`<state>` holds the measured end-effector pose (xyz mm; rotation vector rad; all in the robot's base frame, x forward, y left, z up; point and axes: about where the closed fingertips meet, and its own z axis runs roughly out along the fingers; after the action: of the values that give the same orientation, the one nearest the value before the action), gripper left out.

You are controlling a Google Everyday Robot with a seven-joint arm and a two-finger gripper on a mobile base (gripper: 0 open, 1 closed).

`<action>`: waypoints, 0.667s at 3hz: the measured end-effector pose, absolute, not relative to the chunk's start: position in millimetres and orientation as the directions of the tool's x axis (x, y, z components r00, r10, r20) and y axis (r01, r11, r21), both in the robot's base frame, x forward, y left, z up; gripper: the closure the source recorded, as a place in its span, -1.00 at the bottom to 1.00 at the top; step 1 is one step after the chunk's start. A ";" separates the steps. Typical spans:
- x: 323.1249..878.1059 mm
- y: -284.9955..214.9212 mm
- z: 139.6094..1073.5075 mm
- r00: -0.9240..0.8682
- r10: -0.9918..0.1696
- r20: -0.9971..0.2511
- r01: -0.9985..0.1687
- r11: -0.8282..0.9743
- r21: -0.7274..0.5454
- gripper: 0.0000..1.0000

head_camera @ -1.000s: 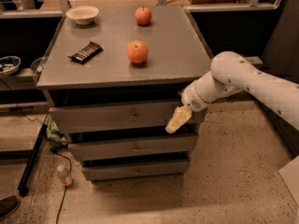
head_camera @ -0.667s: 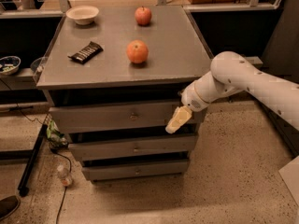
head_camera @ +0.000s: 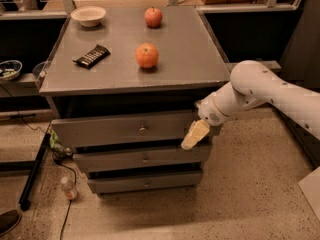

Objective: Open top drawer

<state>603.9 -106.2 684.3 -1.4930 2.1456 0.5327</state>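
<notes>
The top drawer (head_camera: 115, 128) is the widest grey front of three, just under the cabinet top, with a small round metal knob (head_camera: 143, 130) at its centre. It stands slightly out from the cabinet, with a dark gap above it. My gripper (head_camera: 194, 135) hangs at the drawer's right end, its pale yellow fingers (head_camera: 196, 133) pointing down and left over the front's right edge. It is well to the right of the knob. The white arm (head_camera: 260, 86) reaches in from the right.
On the grey cabinet top (head_camera: 185, 59) lie two red-orange fruits (head_camera: 147, 55) (head_camera: 153, 17), a white bowl (head_camera: 88, 15) and a dark snack bar (head_camera: 91, 56). Two narrower drawers (head_camera: 142, 158) sit below. A bottle (head_camera: 67, 188) and cables lie on the floor at left.
</notes>
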 end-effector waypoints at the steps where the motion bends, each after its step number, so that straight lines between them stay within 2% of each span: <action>1: 599.7 -108.1 685.6 -0.298 -0.757 -0.581 -0.942 0.331 0.052 -1.00; 2: 585.6 -114.6 688.3 -0.299 -0.750 -0.590 -0.943 0.326 0.063 -1.00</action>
<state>585.6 -114.6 688.3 -1.4900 2.1375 0.5621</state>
